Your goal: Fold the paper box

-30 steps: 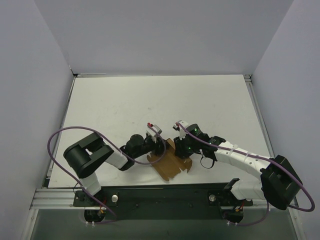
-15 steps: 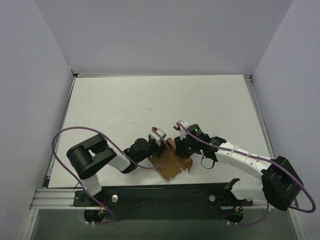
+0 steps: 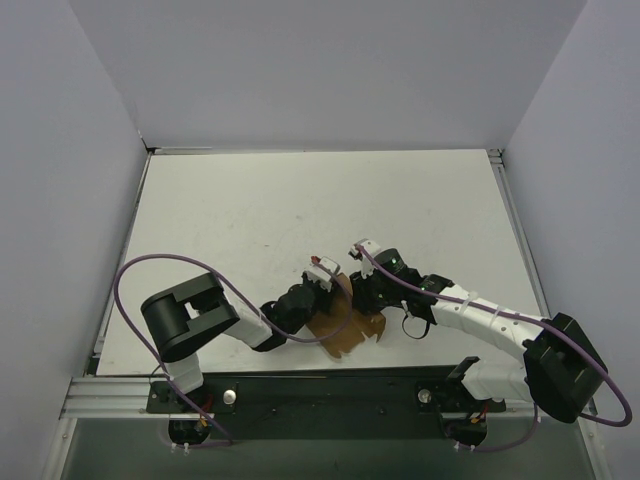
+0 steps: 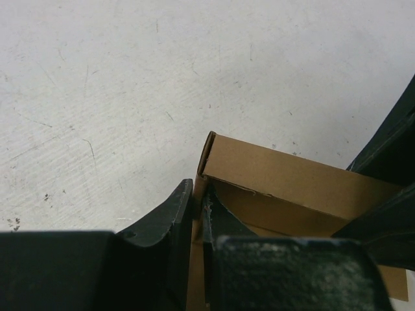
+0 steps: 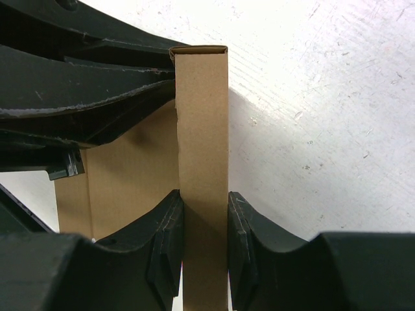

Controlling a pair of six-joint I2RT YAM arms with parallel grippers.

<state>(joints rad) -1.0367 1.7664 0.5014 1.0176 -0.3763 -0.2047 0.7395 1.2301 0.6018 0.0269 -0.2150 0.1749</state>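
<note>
The paper box (image 3: 345, 322), a brown cardboard cut-out with notched tabs, lies partly folded at the table's near middle between both arms. My left gripper (image 3: 322, 285) is at its left edge. In the left wrist view that gripper (image 4: 198, 197) is shut on a thin upright cardboard wall, beside a folded-over side panel (image 4: 292, 181). My right gripper (image 3: 363, 290) is at the box's upper right. In the right wrist view it (image 5: 204, 210) is shut on a narrow doubled wall strip (image 5: 203, 116), one finger (image 5: 167, 227) on each side. The left arm's dark fingers (image 5: 84, 84) show behind the strip.
The white table (image 3: 250, 210) is enclosed by grey walls on the left, back and right. A black mounting rail (image 3: 320, 392) runs along the near edge. Purple cables (image 3: 130, 275) loop off both arms.
My left gripper has turned a little and shut on the box's left wall. The cardboard has bunched up slightly. The right gripper has kept its hold and place.
</note>
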